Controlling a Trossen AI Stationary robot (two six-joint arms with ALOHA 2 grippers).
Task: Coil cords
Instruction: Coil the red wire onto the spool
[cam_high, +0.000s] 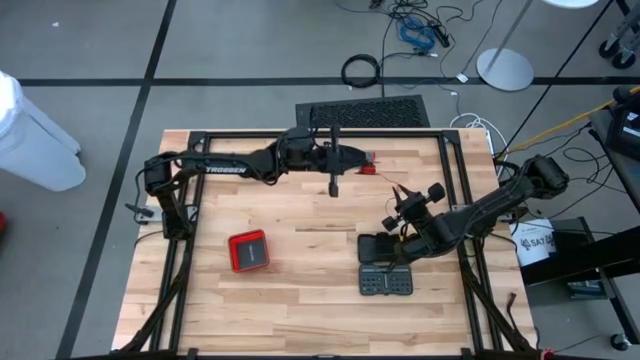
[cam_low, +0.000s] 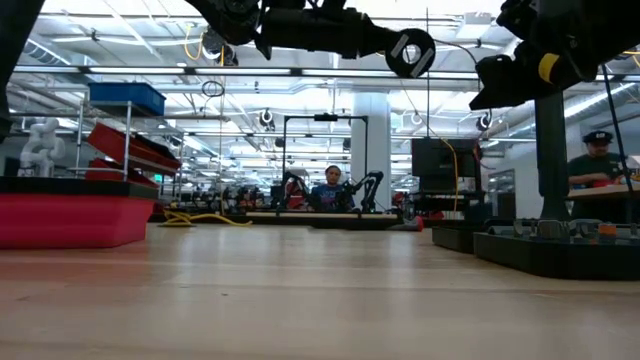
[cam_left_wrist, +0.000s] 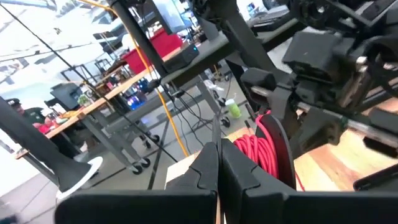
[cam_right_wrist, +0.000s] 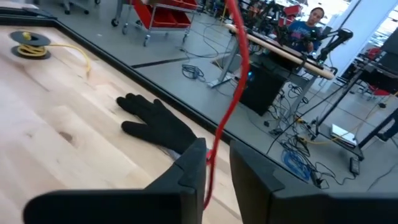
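Looking straight down: the left gripper (cam_high: 335, 187) sits over the far side of the table (cam_high: 300, 300), beyond the red box (cam_high: 249, 250), with a small red bundle, the cord (cam_high: 367, 167), just beside that arm. The right gripper (cam_high: 400, 203) hovers off to the box's right, above a black tray (cam_high: 386, 280). A thin line seems to run between the arms; too fine to be sure.

Low view: both arms hang above the table, the red box at the left edge; no cord is legible here.

Left wrist view: the fingers (cam_left_wrist: 205, 171) are pressed together with nothing clearly between them. The red cord coil (cam_left_wrist: 264, 146) lies just ahead, wound on a black spool, probably kept there so loops stay gathered.

Right wrist view: the jaws stand narrow, the red cord strand (cam_right_wrist: 231, 99) passing through the gap between the fingers (cam_right_wrist: 189, 168) and rising in a slack curve, likely a guiding hold that feeds cord to the coil. A black glove (cam_right_wrist: 155, 124) lies on the table just past them.
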